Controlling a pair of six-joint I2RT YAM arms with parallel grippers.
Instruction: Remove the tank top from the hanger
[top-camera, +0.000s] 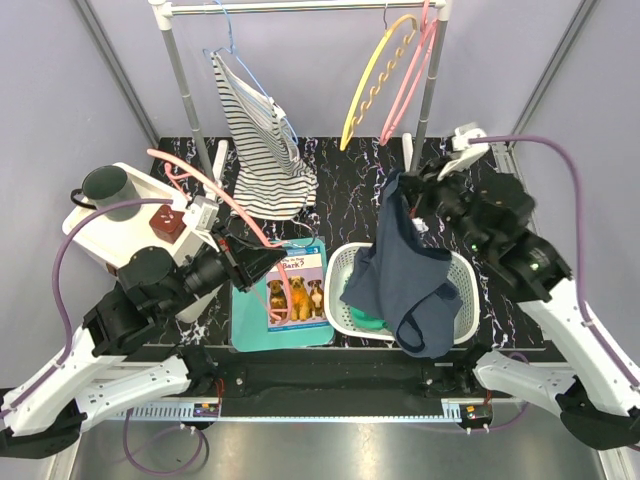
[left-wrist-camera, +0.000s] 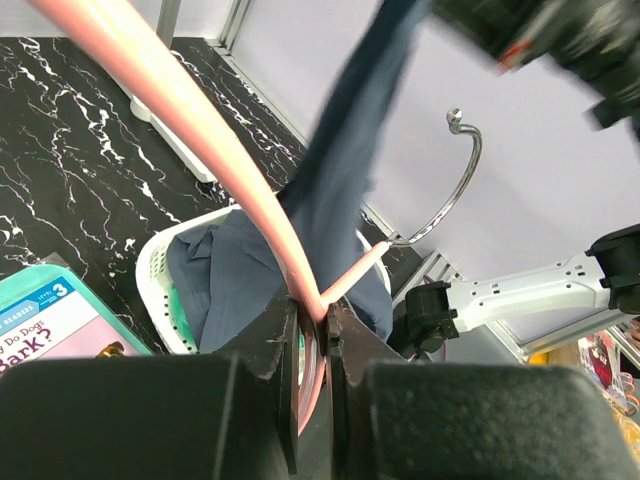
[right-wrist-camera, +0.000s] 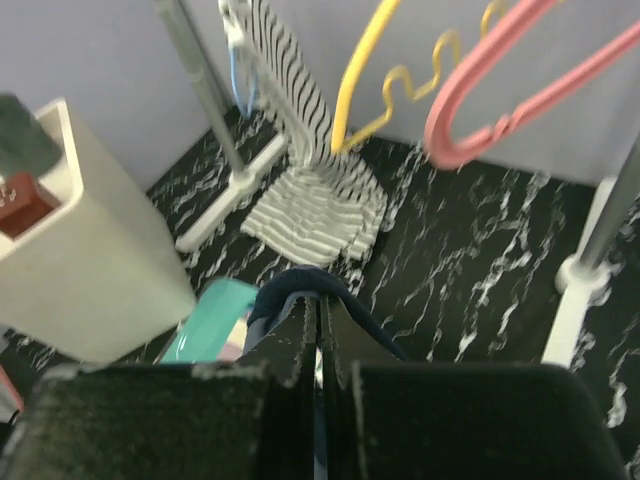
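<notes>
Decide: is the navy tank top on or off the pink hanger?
Off: navy tank top hangs from the right gripper; left gripper holds the pink hanger apart.

left arm (top-camera: 140, 300) folds low, forearm angled inward, left gripper (top-camera: 255, 258) pinched tight on the pink hanger (top-camera: 205, 180). right arm (top-camera: 540, 265) is raised higher with its elbow bent, right gripper (top-camera: 414, 190) clamped on the tank top (top-camera: 405, 270).
</notes>
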